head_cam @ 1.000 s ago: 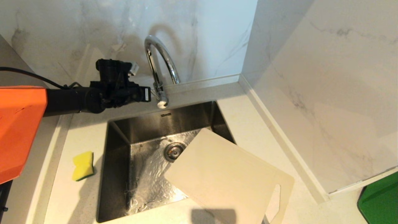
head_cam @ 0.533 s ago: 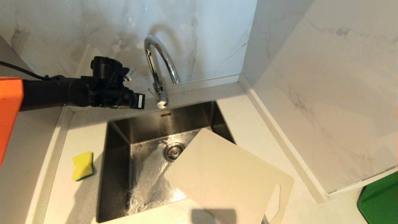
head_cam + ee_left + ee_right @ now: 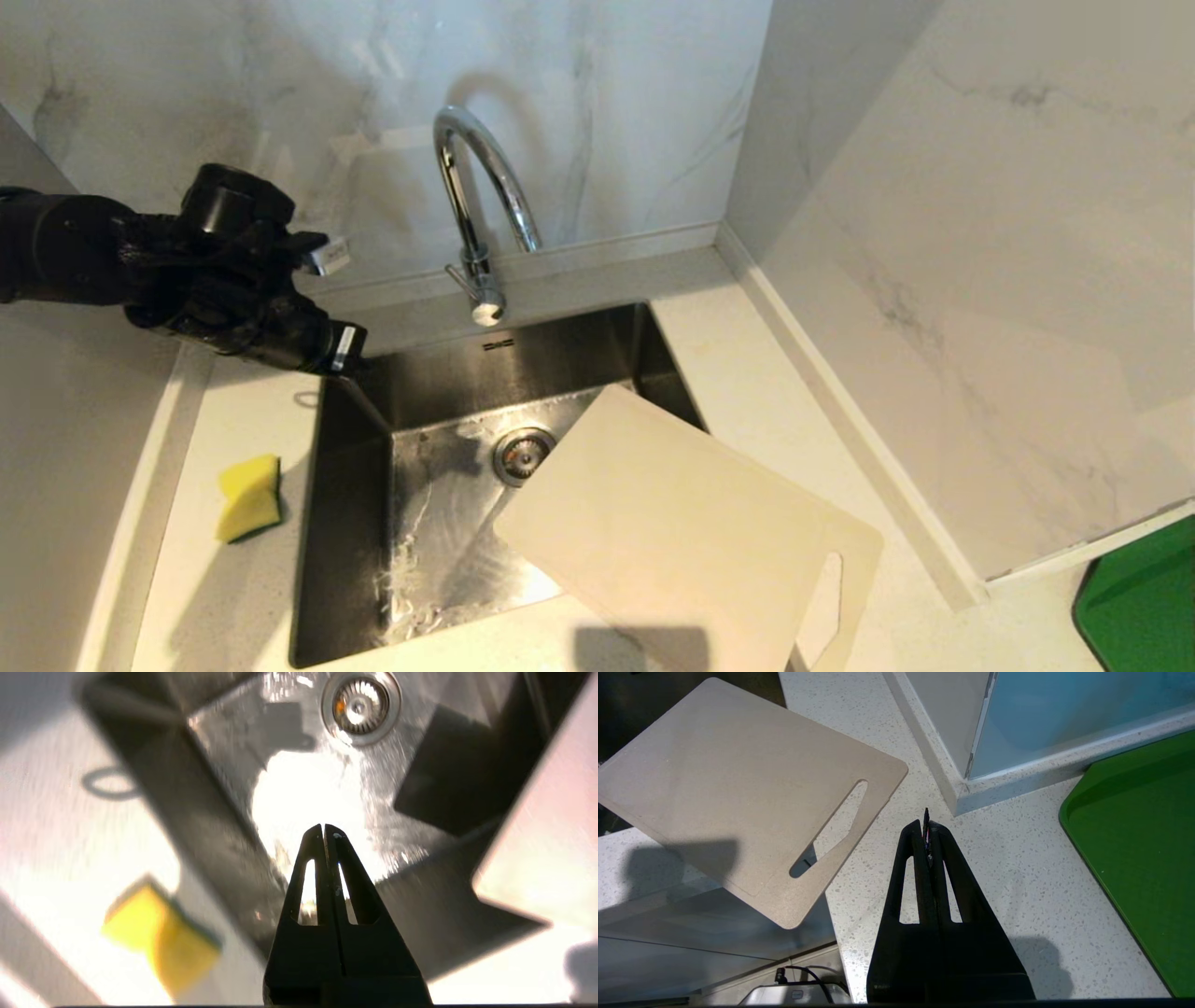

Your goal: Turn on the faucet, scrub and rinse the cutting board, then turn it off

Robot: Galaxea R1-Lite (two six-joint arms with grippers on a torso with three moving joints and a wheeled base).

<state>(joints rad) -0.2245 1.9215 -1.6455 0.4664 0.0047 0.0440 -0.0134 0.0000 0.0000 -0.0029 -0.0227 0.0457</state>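
The left gripper (image 3: 341,347) has its two black fingers pressed fully together and holds nothing. It hangs over the back left corner of the sink (image 3: 359,523), well apart from the faucet (image 3: 471,201) and touching nothing that I can see. The right gripper (image 3: 926,821) is also closed tight, with nothing between its fingers, above the speckled counter (image 3: 1008,868) just beside the handle end of the cutting board (image 3: 686,537).

The cutting board lies tilted across the front right corner of the sink: one rounded corner reaches into the basin near the drain (image 3: 521,455), and the end with the slot handle sticks out over the counter edge. The left half of the basin is uncovered, so there is free room between the board and the left wall of the sink. The sponge (image 3: 249,497) lies alone on the counter left of the sink, near its rim.

The faucet is shiny chrome with a high arched spout and a small lever at the base. The sink is brushed steel, wet and glittering on the bottom. The board is thin, matte and cream-white. The walls are pale marble, and a dark green tray (image 3: 1139,858) lies at the far right.
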